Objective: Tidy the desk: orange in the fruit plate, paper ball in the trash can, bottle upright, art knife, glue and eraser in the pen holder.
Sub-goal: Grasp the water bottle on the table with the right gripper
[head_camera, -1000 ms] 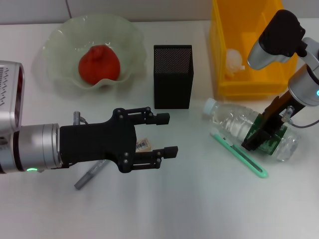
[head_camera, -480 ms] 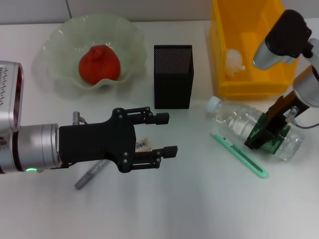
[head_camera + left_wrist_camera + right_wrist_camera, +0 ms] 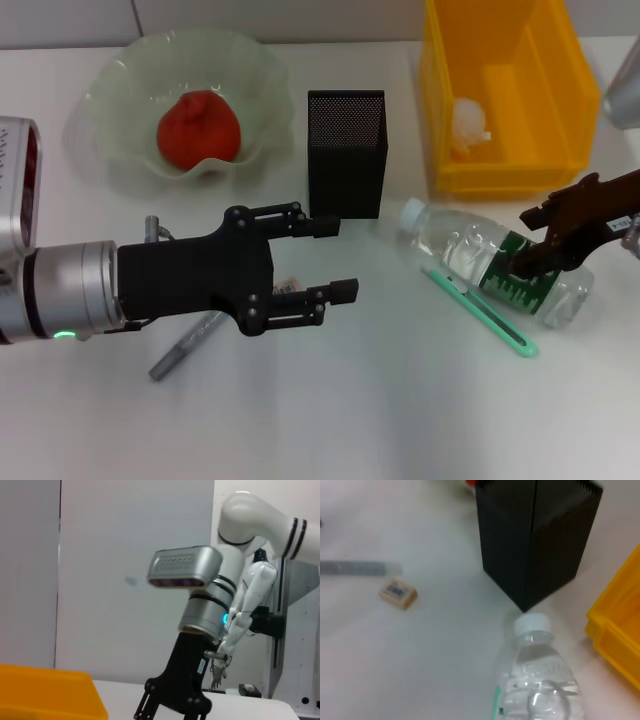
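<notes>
White desk [image 3: 330, 410] fills the scene. Beside the pen holder [image 3: 346, 152], the bottle [image 3: 487, 273] lies on its side, right gripper [image 3: 530, 240] open above it. Left gripper [image 3: 335, 258] hovers before the holder, fingers apart.

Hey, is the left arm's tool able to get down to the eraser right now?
Probably yes. The left tool hangs open directly over the eraser, and nothing lies between them; the glue sits off to one side.

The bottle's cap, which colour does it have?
White; the cap of the bottle shows best in the right wrist view.
</notes>
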{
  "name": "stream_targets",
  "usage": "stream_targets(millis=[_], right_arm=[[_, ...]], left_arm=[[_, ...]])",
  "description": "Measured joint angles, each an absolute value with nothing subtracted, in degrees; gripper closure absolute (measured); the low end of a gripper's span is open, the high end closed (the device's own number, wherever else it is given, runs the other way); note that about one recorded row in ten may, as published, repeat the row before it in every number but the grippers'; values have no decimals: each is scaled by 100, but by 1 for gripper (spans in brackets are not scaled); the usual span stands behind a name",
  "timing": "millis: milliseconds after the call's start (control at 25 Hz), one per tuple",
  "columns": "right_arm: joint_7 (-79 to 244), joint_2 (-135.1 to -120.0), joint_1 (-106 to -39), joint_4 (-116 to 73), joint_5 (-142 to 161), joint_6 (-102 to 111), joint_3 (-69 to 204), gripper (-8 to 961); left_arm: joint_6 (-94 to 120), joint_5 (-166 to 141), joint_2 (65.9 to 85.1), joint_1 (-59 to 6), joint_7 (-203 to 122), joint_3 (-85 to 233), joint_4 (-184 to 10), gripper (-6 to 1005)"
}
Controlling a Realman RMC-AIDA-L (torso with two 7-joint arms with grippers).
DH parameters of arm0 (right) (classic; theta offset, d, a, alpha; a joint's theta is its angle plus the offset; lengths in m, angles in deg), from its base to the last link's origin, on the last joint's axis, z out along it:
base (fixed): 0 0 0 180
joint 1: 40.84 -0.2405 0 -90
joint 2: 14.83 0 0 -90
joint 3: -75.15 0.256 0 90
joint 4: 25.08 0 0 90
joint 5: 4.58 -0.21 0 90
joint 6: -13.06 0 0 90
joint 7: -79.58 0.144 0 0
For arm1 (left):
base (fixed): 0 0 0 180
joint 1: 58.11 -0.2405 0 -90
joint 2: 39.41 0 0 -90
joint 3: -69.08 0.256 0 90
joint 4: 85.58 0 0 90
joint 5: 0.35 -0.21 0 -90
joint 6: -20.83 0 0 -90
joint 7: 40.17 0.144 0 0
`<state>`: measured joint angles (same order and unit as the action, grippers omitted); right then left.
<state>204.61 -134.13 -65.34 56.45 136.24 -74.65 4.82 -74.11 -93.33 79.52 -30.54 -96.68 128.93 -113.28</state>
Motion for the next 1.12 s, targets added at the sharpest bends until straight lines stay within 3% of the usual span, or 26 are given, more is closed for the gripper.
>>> stream_targets(millis=[520,760,960,1120], right_arm=[[20521,-13394,-6635,5572,13550,-7488,589,518],[20897,-13357,-6959,5676,13801,-7772,703,760],[20994,-13381,-7372,5365,13952,-8157,1135,716],[21028,-13385,-7436,5381,13992,-8186,1138,571]], left_arm=[[-7378,-9254,7960,-2955,-9677,12937,-11318,392],[-7375,-9254,7960,-2980,-9687,12937,-11318,394],[-7378,-9254,7959,-3007,-9672,12930,-11318,395],[-7378,-9254,7960,-3016,-9670,12929,-11318,396]])
